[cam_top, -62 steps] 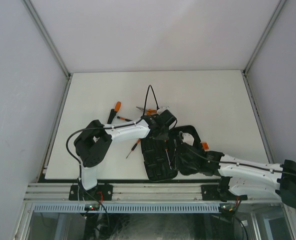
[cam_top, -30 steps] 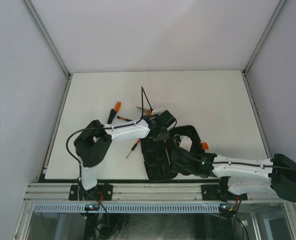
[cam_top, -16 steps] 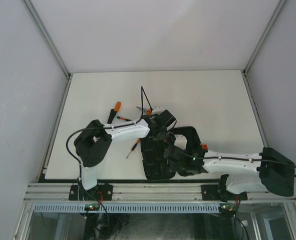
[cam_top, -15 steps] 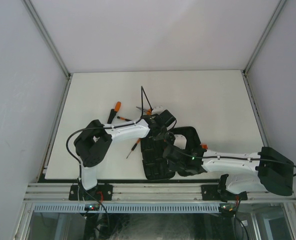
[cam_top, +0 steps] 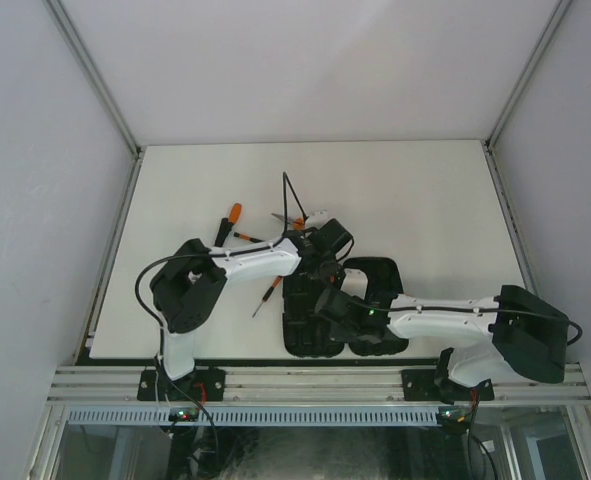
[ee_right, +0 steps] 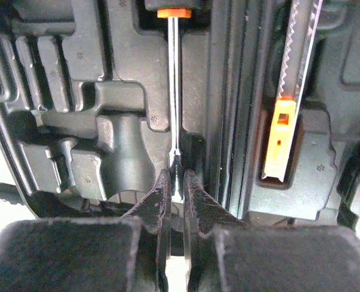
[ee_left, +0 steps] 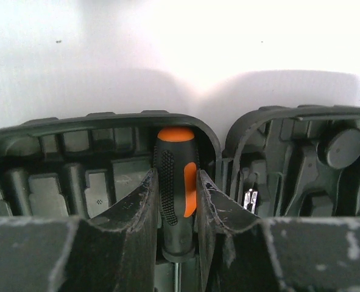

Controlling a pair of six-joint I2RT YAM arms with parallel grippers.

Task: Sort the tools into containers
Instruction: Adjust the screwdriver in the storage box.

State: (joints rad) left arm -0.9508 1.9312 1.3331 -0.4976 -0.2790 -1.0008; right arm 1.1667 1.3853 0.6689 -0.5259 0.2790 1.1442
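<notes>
The black clamshell case (cam_top: 360, 275) lies open near the table's front, its moulded slots up. My left gripper (cam_top: 320, 262) is shut on the orange-and-black handle of a screwdriver (ee_left: 175, 152) that lies in a slot of the case's left half (ee_left: 76, 131); in the left wrist view the gripper (ee_left: 176, 176) has a jaw on each side of the handle. My right gripper (cam_top: 327, 305) is over the same half. In the right wrist view the screwdriver's metal shaft (ee_right: 174, 85) runs down to my right gripper (ee_right: 175, 177), whose jaws are nearly together around its dark tip.
A metal-bladed tool with an orange part (ee_right: 281, 121) sits in a slot of the case's right half. Loose on the table left of the case: a thick screwdriver (cam_top: 230, 222), a thin screwdriver (cam_top: 247, 237), a small screwdriver (cam_top: 266, 296). Pliers (cam_top: 295, 216) lie behind the left gripper.
My right arm has come down over the case's left half by the screwdriver's tip. My left gripper has kept its place on the handle.
</notes>
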